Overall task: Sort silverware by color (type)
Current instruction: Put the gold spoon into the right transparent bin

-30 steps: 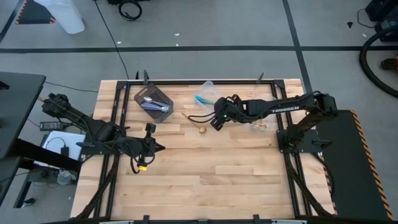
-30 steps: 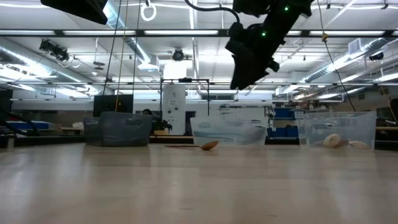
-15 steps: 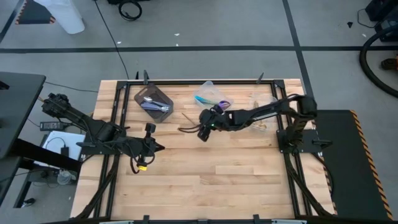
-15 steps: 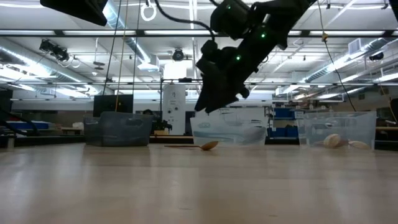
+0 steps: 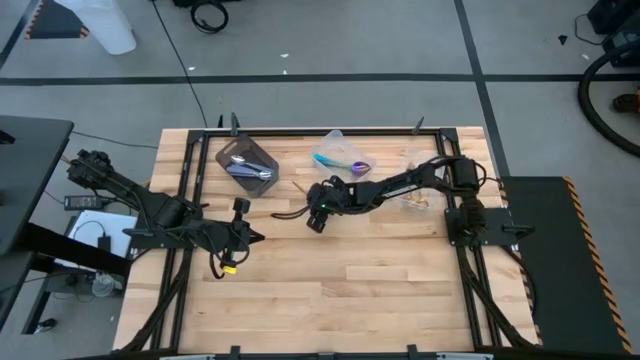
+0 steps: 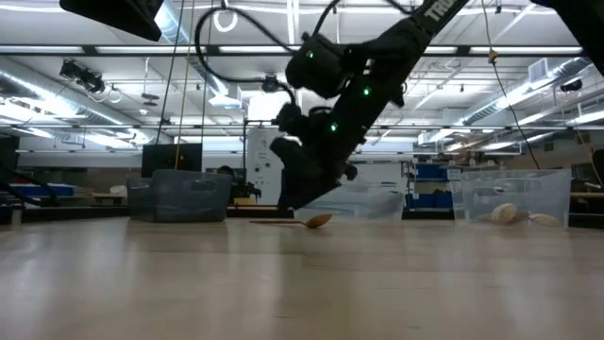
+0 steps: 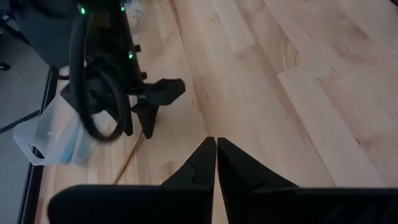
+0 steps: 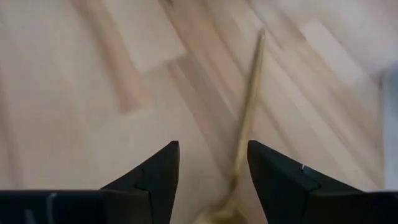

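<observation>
A slim gold metal spoon (image 6: 294, 222) lies flat and loose on the pale wooden table (image 5: 400, 290), its long axis running from a bowl end nearer the clear tubs out toward the dark tub, handle pointing away from the right wrist camera. It looks like the only piece left unsorted: silver spoons (image 5: 250, 166) sit in the dark plastic tub (image 5: 229, 152), blue-purple spoons (image 5: 345, 164) in a clear tub (image 5: 332, 138), gold ones apparently in another clear tub (image 6: 557, 194). The right gripper (image 8: 212, 168) hangs low over the spoon, fingers spread apart and empty, while the left gripper (image 7: 216, 146) waits near the table's left side with fingertips pressed together.
</observation>
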